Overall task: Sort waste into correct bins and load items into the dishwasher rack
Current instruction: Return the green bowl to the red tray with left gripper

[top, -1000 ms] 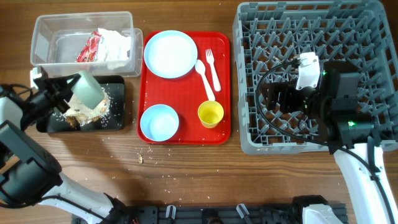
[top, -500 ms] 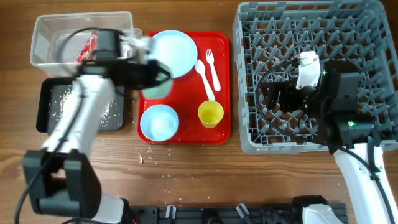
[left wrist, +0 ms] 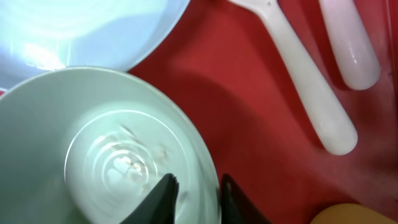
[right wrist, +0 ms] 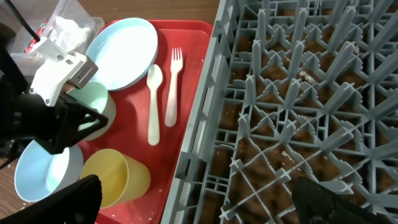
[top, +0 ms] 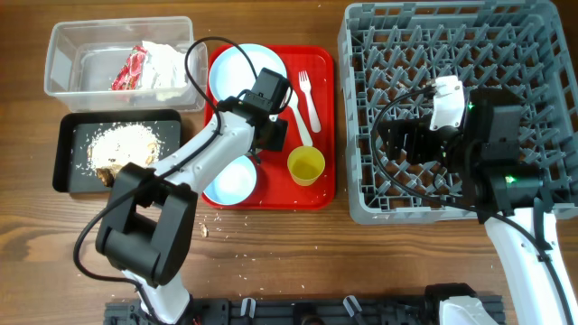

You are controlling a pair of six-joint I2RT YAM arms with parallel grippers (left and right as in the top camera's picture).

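Red plastic, flat and rectangular, the serving tray (top: 275, 187) lies on the wooden table (top: 298, 262), and we place everything else from it. Over the tray's left half, between the round light-blue plate (top: 237, 77) at its far left corner and a small light-blue bowl (top: 233, 181) at its near left corner, is a small pale green cup. The left fingers (left wrist: 165, 194) are opening around its rim, one inside and one outside. We cannot tell whether this cup rests on the tray or hangs just above it.

The white plastic spoon (top: 293, 97) and fork (top: 309, 99) lie side by side on the tray's right half, and the small yellow cup (top: 306, 165) stands upright near its near right corner.

Left of the tray, the clear rectangular plastic tub (top: 90, 63) holds the red-and-white snack wrapper (top: 128, 68) and the crumpled white napkin (top: 167, 61). In front of the tub, the shallow black rectangular tray (top: 68, 158) holds beige-brown crumbly scraps (top: 117, 149).

Right of the red tray sits the large grey pegged plastic rack (top: 542, 54). Over it the right fingers (right wrist: 78, 198) hang spread wide, holding nothing.
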